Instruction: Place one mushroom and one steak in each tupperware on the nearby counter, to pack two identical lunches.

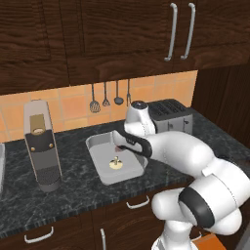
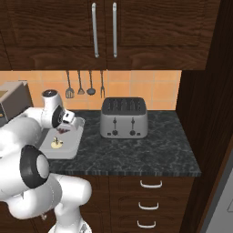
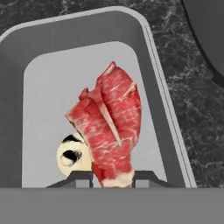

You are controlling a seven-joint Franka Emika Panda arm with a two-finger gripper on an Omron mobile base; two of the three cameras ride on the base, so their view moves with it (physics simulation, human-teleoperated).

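Dangling a steak (image 3: 111, 131) pinched between its narrowed jaws, the gripper (image 3: 113, 178) hangs over a tupperware (image 3: 157, 87) on the counter (image 1: 73, 195), a mushroom (image 3: 70, 158) already lying directly beneath; steak unreleased, second lunch unseen.

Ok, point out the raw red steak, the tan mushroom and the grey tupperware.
raw red marbled steak (image 3: 111, 131), hand view, slab's middle.
tan-capped mushroom (image 1: 115, 164), left base view, cap.
light-grey rectangular tupperware (image 1: 119, 179), left base view, near rim.
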